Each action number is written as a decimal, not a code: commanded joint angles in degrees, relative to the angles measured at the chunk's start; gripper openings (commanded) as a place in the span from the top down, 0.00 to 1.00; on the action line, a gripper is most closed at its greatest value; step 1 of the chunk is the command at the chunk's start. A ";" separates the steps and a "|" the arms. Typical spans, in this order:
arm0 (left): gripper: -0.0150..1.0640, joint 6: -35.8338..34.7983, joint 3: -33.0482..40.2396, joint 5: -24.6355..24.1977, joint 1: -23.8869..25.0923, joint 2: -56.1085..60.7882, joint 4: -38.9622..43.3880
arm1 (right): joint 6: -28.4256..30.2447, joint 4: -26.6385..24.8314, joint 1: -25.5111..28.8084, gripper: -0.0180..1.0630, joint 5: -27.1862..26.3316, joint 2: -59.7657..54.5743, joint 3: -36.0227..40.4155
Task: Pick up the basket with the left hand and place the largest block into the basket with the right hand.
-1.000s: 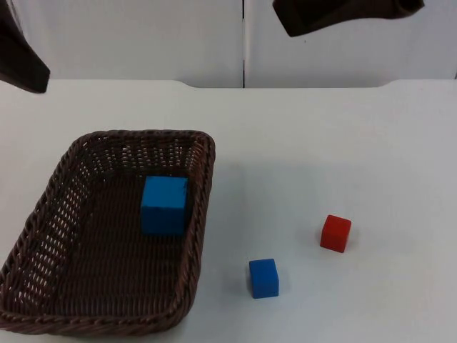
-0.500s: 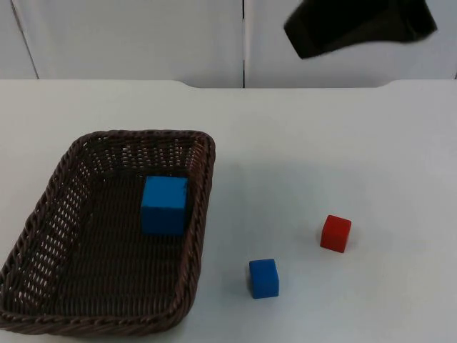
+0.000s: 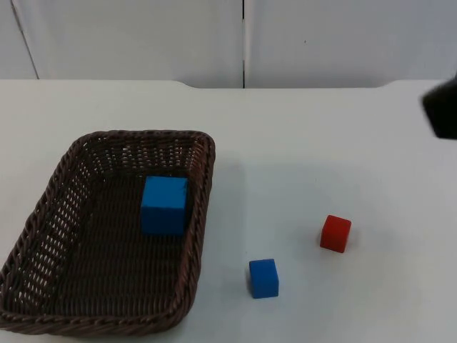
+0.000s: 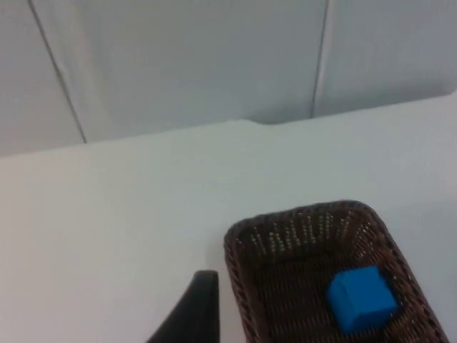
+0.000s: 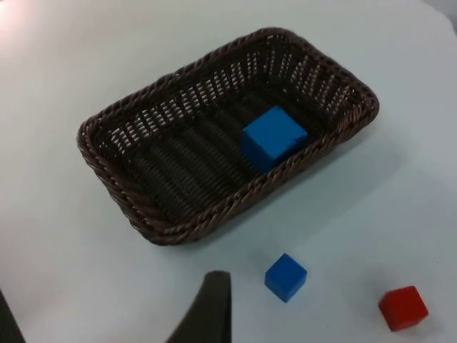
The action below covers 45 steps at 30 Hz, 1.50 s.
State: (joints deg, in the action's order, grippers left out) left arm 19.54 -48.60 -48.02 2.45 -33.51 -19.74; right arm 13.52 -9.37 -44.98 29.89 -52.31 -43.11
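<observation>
Nearest the camera in the top view, a small blue block [image 3: 263,278] lies on the white surface [image 3: 343,143], just beside the basket's [image 3: 43,236] right wall but apart from it. A red block [image 3: 335,234] lies a little farther back and to its right, apart from it. Neither has anything on or against it.

The brown wicker basket sits on the surface at the left, its near rim just inside the picture's lower edge. The largest block [image 3: 164,205], blue, lies inside it, on the basket floor close to the right wall and toward the far end.

The right pincer's arm shows as a dark shape [image 3: 443,107] at the right edge of the top view, well apart from the basket and from both loose blocks. One black fingertip [image 5: 207,311] stands in the right wrist view, near the small blue block there [image 5: 285,276]; that pincer is partly open, and it holds nothing visible.

One fingertip [image 4: 189,311] of the left pincer stands just beside the basket's rim [image 4: 235,264] in the left wrist view, apart from it; its opening cannot be told.

Beyond the surface stands the grey partition wall [image 3: 143,36].
</observation>
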 commanded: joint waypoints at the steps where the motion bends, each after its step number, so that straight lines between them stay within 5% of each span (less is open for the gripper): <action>1: 0.02 -3.02 0.28 -1.57 -0.12 3.39 2.90 | 0.01 0.21 -0.23 0.18 -0.95 6.61 3.10; 10: 0.02 -3.89 1.04 -7.00 -0.12 9.92 4.78 | 0.01 0.21 -0.23 0.18 1.21 21.73 8.17; 19: 0.02 -8.93 11.76 -6.65 -0.12 20.11 8.77 | -0.81 0.21 -0.23 0.18 5.74 33.83 11.08; 39: 0.02 -15.48 16.35 -13.43 -0.12 33.51 17.44 | -1.61 0.27 -0.23 0.18 22.06 48.98 11.29; 45: 0.02 -15.48 19.09 -12.89 -0.12 33.51 17.54 | -8.54 6.32 -0.23 0.18 27.21 52.31 11.29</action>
State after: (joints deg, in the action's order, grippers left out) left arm 4.42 -30.34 -61.08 2.45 -0.22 -2.52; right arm 7.00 -4.70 -44.98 55.87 -0.54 -32.11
